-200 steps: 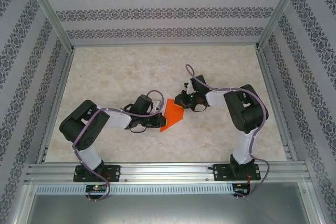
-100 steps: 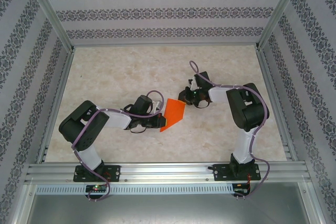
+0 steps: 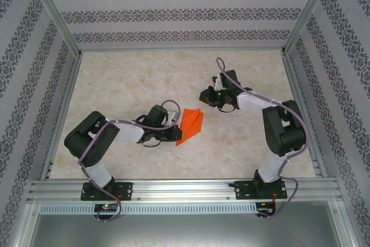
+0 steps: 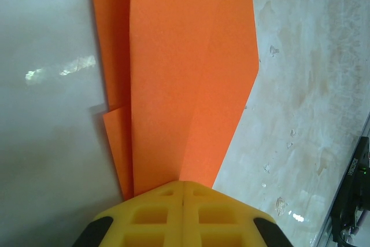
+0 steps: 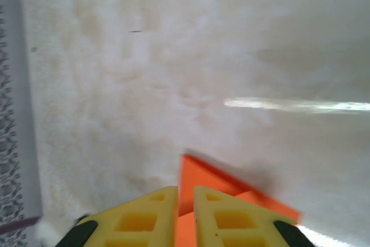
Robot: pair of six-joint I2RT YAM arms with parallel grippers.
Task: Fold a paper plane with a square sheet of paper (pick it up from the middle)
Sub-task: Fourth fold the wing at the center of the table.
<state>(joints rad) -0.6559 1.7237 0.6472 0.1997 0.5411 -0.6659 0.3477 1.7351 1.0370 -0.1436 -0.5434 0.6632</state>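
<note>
while the left gripper (image 3: 175, 130) reaches toward 3 o'clock, its yellow fingers (image 4: 144, 218) are pressed together on the near end of the orange paper (image 3: 191, 123). the paper is folded into a long creased shape close to the middle of the table (image 3: 127, 73). in the left wrist view it runs straight out from the clamped tips, with a layered flap along its 9 o'clock side; whether it rests on the surface or hangs just above it i cannot tell. the right gripper (image 3: 204, 94) sits at about 1 o'clock from the paper, just apart from it, its jaws a narrow slit apart and free of the sheet; in the right wrist view, orange shows beyond that slit. a lilac cable (image 3: 227, 76) loops over the right wrist. the tabletop is pale marbled beige with glossy streaks of light. grey patterned walls (image 3: 173, 15) close three sides, aluminium posts (image 3: 55, 13) stand at the corners, and a slotted rail (image 3: 185, 189) at 6 o'clock carries both arm bases.
</note>
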